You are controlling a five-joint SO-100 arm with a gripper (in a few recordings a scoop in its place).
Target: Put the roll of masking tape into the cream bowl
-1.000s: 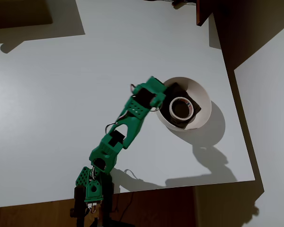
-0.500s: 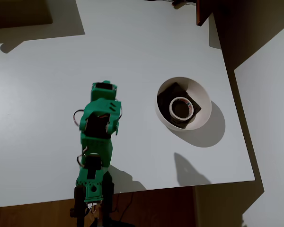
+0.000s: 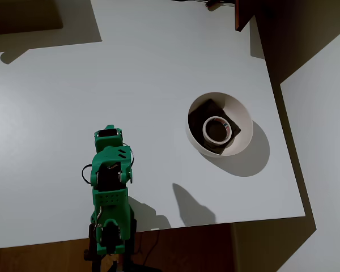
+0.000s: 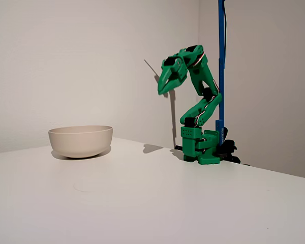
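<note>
Now claw [image 4: 161,91] hangs closed, holding nothing.

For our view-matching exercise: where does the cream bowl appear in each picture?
Overhead view: the cream bowl sits right of centre, with the roll of masking tape lying inside it.
Fixed view: the bowl stands at left on the table, seen side-on.
Shared landmark: the green arm.

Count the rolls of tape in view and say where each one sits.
1. The roll of masking tape lies flat inside the cream bowl, resting on a dark lump, seen in the overhead view. In the fixed view the bowl's wall hides its inside.
</note>
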